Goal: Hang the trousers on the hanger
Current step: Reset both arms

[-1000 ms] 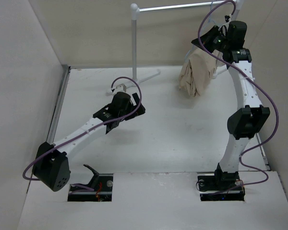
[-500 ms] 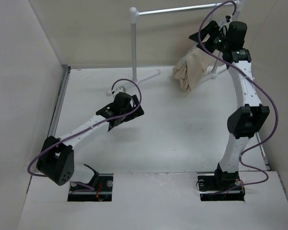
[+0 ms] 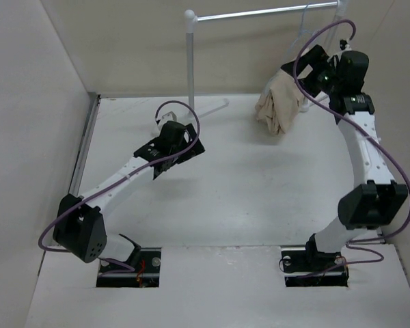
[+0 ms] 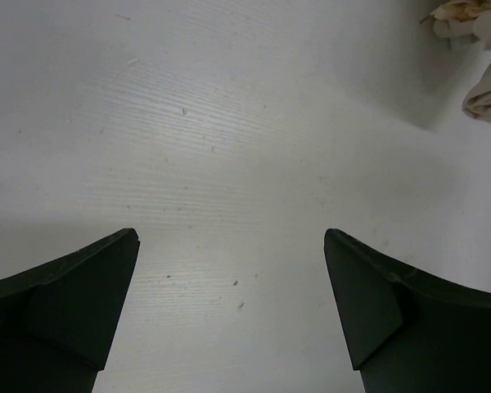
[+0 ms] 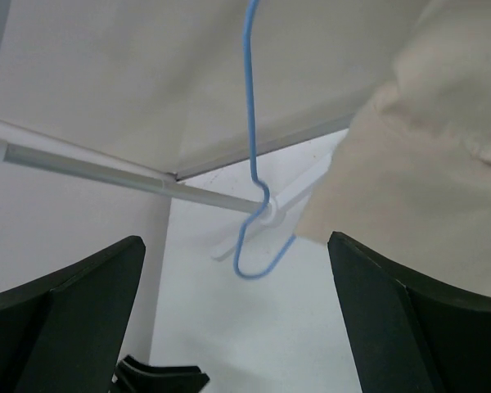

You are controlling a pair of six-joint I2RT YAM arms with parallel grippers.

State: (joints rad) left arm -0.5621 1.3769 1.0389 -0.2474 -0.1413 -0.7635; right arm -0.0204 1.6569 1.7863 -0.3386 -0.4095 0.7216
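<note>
The beige trousers [image 3: 279, 102] hang in a bunch under the rack bar at the far right, their lower end near the table. The thin pale hanger [image 3: 302, 26] hooks on the bar above them. In the right wrist view the hanger [image 5: 250, 106] shows as a thin blue wire, with the trousers [image 5: 425, 164] to its right. My right gripper [image 3: 302, 74] is open beside the trousers, and nothing lies between its fingers [image 5: 236, 239]. My left gripper [image 3: 175, 156] hovers open over bare table at mid-left [image 4: 231, 237]. A corner of the trousers [image 4: 475, 49] shows at the top right of that view.
The clothes rack has a white post [image 3: 190, 55] and a metal bar [image 3: 260, 11] across the back, with a foot [image 3: 212, 107] lying on the table. Walls enclose the table on the left, back and right.
My right gripper has opened, let go and drawn back to the right. The trousers swung left, then settled back. The left arm has shifted slightly farther away.
</note>
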